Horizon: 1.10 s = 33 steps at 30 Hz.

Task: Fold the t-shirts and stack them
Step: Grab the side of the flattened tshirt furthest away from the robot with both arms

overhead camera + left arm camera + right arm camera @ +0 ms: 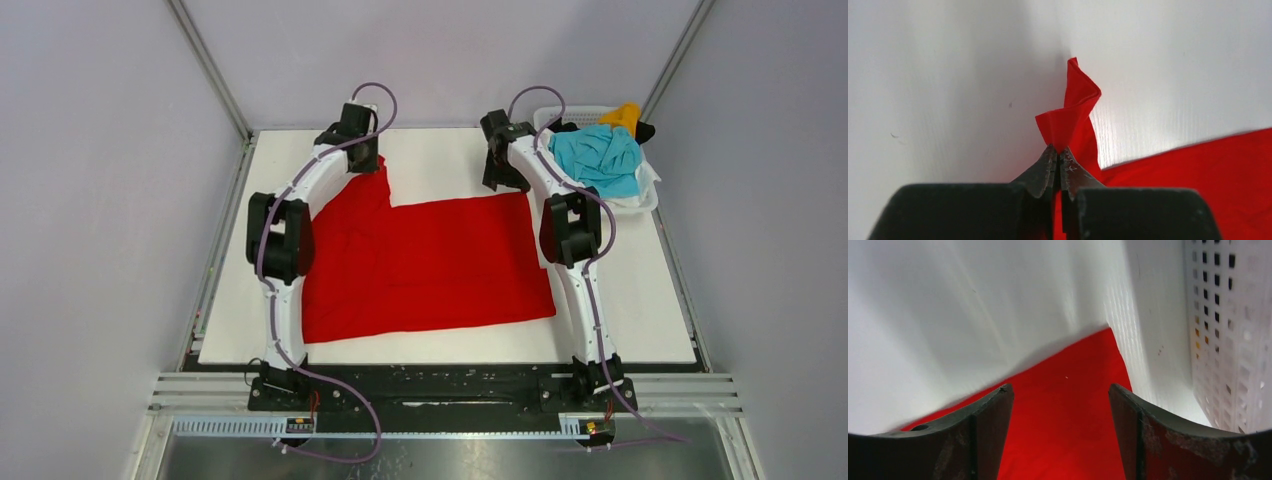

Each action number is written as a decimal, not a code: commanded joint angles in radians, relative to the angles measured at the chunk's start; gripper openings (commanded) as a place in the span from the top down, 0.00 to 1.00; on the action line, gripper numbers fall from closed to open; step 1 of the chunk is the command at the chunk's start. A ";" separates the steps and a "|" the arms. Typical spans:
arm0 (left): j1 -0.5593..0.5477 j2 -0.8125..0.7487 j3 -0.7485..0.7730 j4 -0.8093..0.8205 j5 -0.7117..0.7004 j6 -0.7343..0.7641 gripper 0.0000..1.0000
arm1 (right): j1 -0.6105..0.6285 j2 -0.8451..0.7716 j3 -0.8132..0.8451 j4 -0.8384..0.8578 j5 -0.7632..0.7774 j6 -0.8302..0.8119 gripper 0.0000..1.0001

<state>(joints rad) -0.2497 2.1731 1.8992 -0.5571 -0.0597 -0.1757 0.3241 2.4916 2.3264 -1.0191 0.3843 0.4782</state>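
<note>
A large bright red t-shirt (420, 265) lies spread flat across the middle of the white table. My left gripper (1058, 152) is shut on a twisted corner of the red t-shirt (1073, 112) at the cloth's far left. My right gripper (1060, 392) stands open just above the red t-shirt's far right corner (1083, 370), the cloth lying between and below its fingers. A turquoise t-shirt (600, 158) is heaped with yellow-orange (625, 115), black and white ones in the basket at the back right.
The white plastic basket (640, 200) stands at the table's back right corner, close beside the right gripper; its perforated wall (1228, 335) fills the right of the right wrist view. Bare white table (440, 170) lies beyond the red cloth's far edge.
</note>
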 commanded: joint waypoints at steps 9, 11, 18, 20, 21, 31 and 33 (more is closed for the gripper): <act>-0.033 -0.177 -0.205 0.128 0.039 0.095 1.00 | -0.005 -0.039 -0.089 -0.088 0.041 0.020 0.30; -0.035 -0.201 -0.234 0.134 0.037 0.100 1.00 | -0.006 -0.044 -0.090 -0.092 0.023 0.024 0.32; -0.036 -0.238 -0.279 0.146 0.055 0.086 1.00 | -0.012 -0.023 0.053 -0.076 -0.051 0.095 0.27; -0.036 -0.245 -0.287 0.152 0.055 0.078 1.00 | -0.017 -0.025 0.065 -0.050 -0.060 0.134 0.27; -0.036 -0.246 -0.291 0.155 0.055 0.076 1.00 | -0.017 -0.025 0.059 -0.028 -0.064 0.144 0.27; -0.036 -0.254 -0.294 0.165 0.107 0.053 1.00 | -0.019 0.083 0.114 -0.080 -0.057 0.172 0.30; -0.037 -0.262 -0.308 0.174 0.106 0.055 1.00 | -0.019 0.071 0.087 -0.099 -0.055 0.171 0.31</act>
<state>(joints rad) -0.2878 1.9770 1.6127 -0.4431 0.0143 -0.1101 0.3111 2.5652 2.4187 -1.0603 0.3363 0.6189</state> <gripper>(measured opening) 0.018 0.704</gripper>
